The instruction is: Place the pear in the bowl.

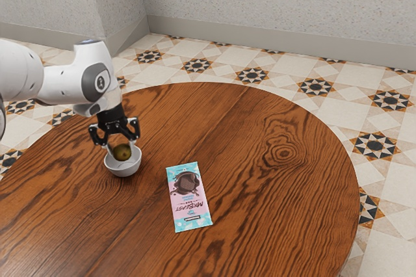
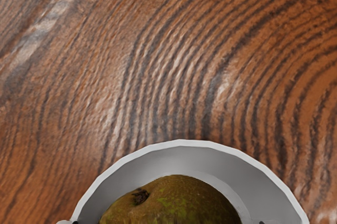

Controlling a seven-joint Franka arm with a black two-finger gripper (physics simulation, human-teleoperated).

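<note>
1. The pincer (image 1: 122, 150) is standing open, straddling the pear (image 2: 176, 203).
2. The pear is sitting inside the bowl (image 1: 123, 170). It is likely proving light, firm but bruisable, and inviting gentle hold across its rounded flanks. It is showing mottled green-brown skin, dark stem-spot.
3. The bar (image 1: 189, 197) is lying apart.

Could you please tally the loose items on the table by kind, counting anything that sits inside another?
Pear: 1
Bowl: 1
Chocolate bar in a pink and light-blue wrapper: 1
Total: 3
</note>
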